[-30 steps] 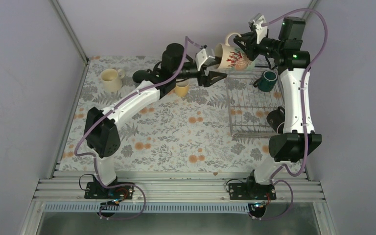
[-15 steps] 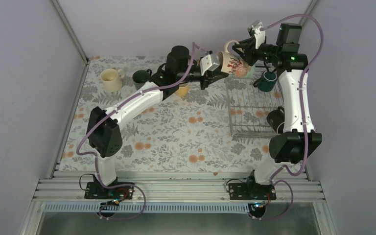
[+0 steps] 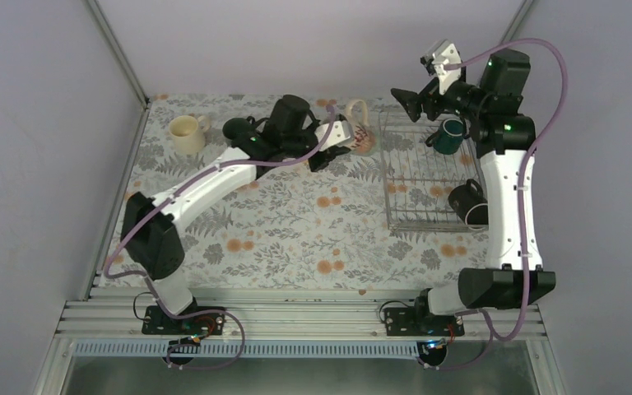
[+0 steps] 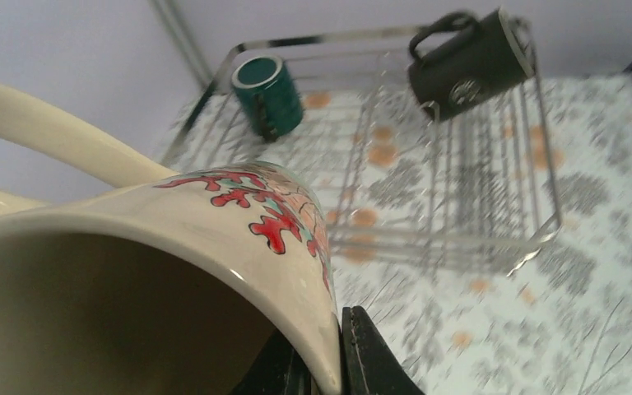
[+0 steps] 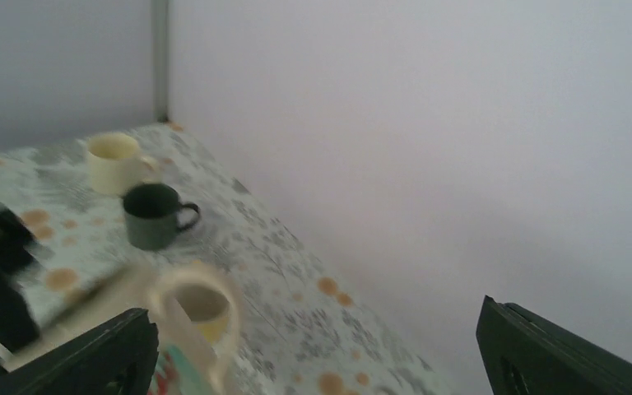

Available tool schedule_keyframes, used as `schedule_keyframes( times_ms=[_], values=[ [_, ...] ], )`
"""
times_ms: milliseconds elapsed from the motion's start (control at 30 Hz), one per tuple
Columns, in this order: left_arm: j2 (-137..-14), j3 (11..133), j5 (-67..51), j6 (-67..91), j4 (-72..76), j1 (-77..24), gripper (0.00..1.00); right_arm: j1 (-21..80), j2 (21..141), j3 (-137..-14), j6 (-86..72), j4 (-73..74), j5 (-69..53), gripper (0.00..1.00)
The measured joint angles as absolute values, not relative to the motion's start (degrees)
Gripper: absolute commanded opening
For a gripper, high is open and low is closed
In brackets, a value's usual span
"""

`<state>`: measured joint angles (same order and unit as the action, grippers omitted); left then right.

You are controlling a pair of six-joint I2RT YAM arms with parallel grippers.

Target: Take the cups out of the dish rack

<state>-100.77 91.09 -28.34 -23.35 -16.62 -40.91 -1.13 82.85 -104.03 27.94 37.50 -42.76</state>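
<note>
My left gripper point(image 3: 335, 146) is shut on the rim of a cream cup with a red floral pattern point(image 3: 359, 134), held just left of the dish rack point(image 3: 395, 216). In the left wrist view the cup point(image 4: 214, 222) fills the near frame, its wall pinched at my left gripper point(image 4: 334, 354). My right gripper point(image 3: 409, 99) hangs open and empty over the rack's far left corner; in its own view the right gripper point(image 5: 321, 362) looks down on the blurred cup handle point(image 5: 214, 317). A teal cup point(image 3: 453, 134) and a black cup point(image 3: 470, 201) sit in the rack.
On the table's far left stand a cream cup point(image 3: 185, 133) and a dark grey cup point(image 3: 236, 129). A yellow cup point(image 5: 202, 317) shows through the held cup's handle. Grey walls close in the back and both sides.
The patterned cup passed from right gripper to left: the left shut on its rim, the right opened and drew back. The left arm carried it left and down, off the rack.
</note>
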Motion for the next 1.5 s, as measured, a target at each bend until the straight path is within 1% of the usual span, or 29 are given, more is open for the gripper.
schedule_keyframes(
  times_ms=[133, 267, 433, 600, 700, 867, 1000, 1200, 1500],
  values=[
    [-95.7, 91.3, -23.2, -34.1, -25.8, -38.5, 0.02, -1.1, 80.4, -99.5, 31.3, 38.1, -35.7, 1.0],
    [-91.5, 92.9, -16.6, -46.2, -37.4, -33.6, 0.02, -1.1, 78.5, -95.0, 33.7, 38.7, -29.8, 1.0],
    [-87.1, 91.7, -8.7, -58.0, -49.1, -25.5, 0.02, -1.1, 78.3, -93.5, 35.6, 41.0, -27.4, 1.0],
    [-84.3, 91.4, -4.5, -66.2, -61.2, -15.4, 0.03, -1.1, 78.2, -91.3, 37.5, 42.4, -26.9, 1.0],
    [-81.8, 89.1, -2.5, -70.5, -65.8, -10.0, 0.02, -1.1, 78.2, -89.4, 38.2, 43.3, -26.2, 1.0],
    [-78.3, 83.0, -2.8, -76.6, -69.3, -2.2, 0.02, -1.1, 77.6, -83.5, 38.1, 41.8, -25.3, 1.0],
    [-78.6, 79.7, -3.1, -79.3, -69.8, 2.9, 0.02, -1.1, 74.4, -74.1, 37.2, 37.5, -25.0, 1.0],
    [-79.2, 75.4, -4.3, -81.3, -68.2, 5.2, 0.02, -1.2, 70.1, -66.5, 35.0, 30.4, -24.7, 1.0],
    [-82.7, 68.3, -5.4, -82.0, -63.1, 7.8, 0.02, -1.6, 69.7, -62.4, 32.3, 25.0, -24.6, 1.0]
  ],
)
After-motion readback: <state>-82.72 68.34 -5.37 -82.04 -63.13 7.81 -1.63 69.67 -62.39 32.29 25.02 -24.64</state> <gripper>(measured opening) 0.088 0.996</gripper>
